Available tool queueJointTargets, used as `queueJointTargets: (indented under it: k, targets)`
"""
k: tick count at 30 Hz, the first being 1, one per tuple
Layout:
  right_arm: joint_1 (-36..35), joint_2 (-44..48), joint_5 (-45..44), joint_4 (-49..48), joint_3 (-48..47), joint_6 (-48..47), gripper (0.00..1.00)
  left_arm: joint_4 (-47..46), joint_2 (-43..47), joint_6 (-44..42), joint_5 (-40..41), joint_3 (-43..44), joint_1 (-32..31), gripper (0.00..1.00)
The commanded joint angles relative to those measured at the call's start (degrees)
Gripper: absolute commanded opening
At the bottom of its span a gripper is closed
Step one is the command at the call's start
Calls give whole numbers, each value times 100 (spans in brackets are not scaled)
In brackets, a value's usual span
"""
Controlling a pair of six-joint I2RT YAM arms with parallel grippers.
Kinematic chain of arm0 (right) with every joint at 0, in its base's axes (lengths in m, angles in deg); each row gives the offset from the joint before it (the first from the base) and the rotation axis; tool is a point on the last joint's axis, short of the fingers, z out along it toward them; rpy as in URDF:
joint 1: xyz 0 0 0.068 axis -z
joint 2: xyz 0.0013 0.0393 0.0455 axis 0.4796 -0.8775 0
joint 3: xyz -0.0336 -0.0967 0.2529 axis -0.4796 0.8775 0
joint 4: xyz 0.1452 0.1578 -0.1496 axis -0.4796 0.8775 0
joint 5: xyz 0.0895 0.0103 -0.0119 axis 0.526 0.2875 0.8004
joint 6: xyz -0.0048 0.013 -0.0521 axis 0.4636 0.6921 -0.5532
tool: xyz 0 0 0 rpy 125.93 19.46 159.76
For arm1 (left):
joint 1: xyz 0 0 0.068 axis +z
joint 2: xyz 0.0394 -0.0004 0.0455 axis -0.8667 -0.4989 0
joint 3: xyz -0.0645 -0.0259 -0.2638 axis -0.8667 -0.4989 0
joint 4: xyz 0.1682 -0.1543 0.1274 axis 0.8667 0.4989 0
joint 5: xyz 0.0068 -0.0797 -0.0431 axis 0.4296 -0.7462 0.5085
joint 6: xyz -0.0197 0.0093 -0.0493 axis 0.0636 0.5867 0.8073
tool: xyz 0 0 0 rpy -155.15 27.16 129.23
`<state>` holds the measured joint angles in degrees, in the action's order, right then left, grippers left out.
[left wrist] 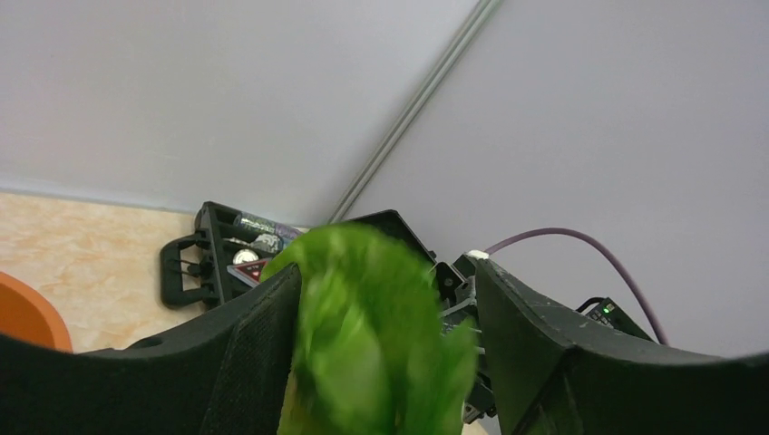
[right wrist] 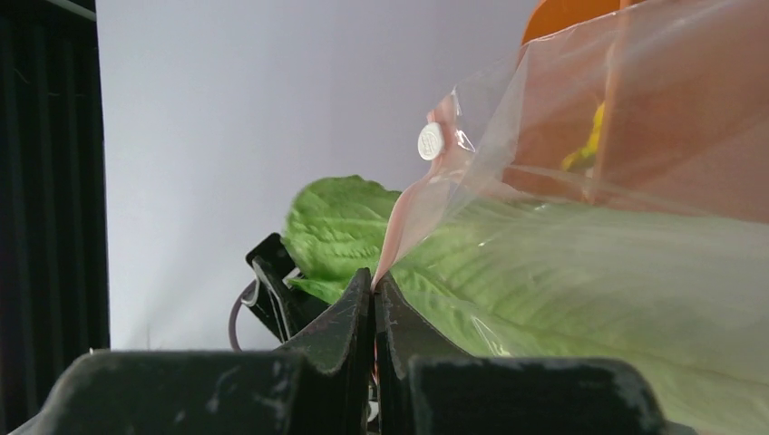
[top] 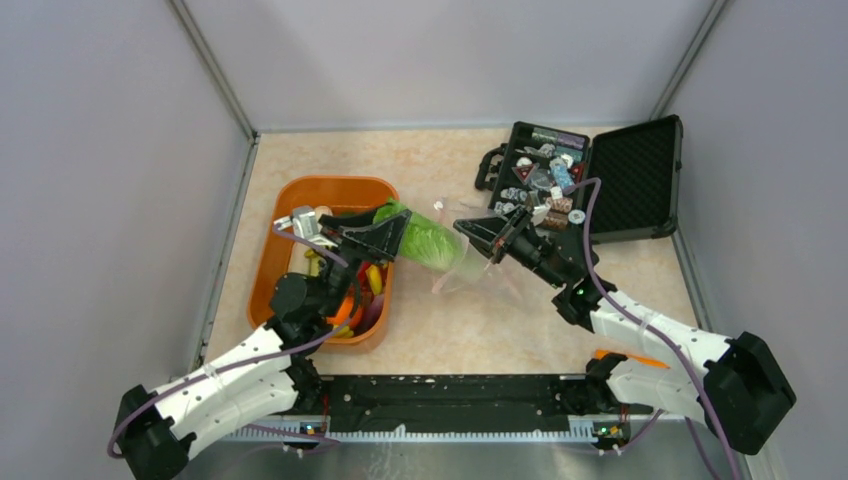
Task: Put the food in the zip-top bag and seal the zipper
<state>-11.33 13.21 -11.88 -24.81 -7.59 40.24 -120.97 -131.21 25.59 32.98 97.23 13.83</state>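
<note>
A green lettuce leaf (top: 425,240) of the food lies partway inside the clear zip-top bag (top: 470,272), held above the table between the two arms. My left gripper (top: 395,235) is at the leaf's outer end. In the left wrist view the leaf (left wrist: 363,335) is blurred between open jaws (left wrist: 388,272), with a gap on its right side. My right gripper (right wrist: 374,276) is shut on the bag's mouth edge (right wrist: 635,118), and the leaf (right wrist: 580,281) shows through the plastic. A small white disc (right wrist: 430,140) sits on that edge; the zipper itself I cannot make out.
An orange tub (top: 335,183) at the left holds more toy food (top: 370,280), under my left arm. An open black hard case (top: 635,175) with small packets stands at the back right. Grey walls close in the table on three sides.
</note>
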Motion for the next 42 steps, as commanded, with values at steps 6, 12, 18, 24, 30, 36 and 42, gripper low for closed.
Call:
queueJointTargets:
  k: [6, 12, 18, 24, 30, 36, 42]
  targets:
    - [70, 68, 225, -481, -388, -467, 0, 1950, 301, -629, 210, 815, -11, 77]
    - [71, 85, 145, -283, -387, -565, 0, 3017, 92, -1220, -481, 1315, -11, 91]
    - [71, 181, 61, 232, -252, -803, 0, 5429, 22, -2693, -1209, 2551, 217, 99]
    - [70, 142, 134, 351, -153, -1007, 0, 7673, -636, -4063, -2459, 3430, 666, 99]
    - [70, 73, 268, 328, -160, -1072, 0, 8499, -1149, -4348, -2967, 3852, 1185, 99]
    - [70, 31, 313, 398, -254, -1179, 0, 9084, -1449, -4630, -3836, 4039, 1765, 99]
    - [70, -94, 433, 279, -306, -1184, 0, 9359, -1859, -4881, -4646, 4217, 1818, 99]
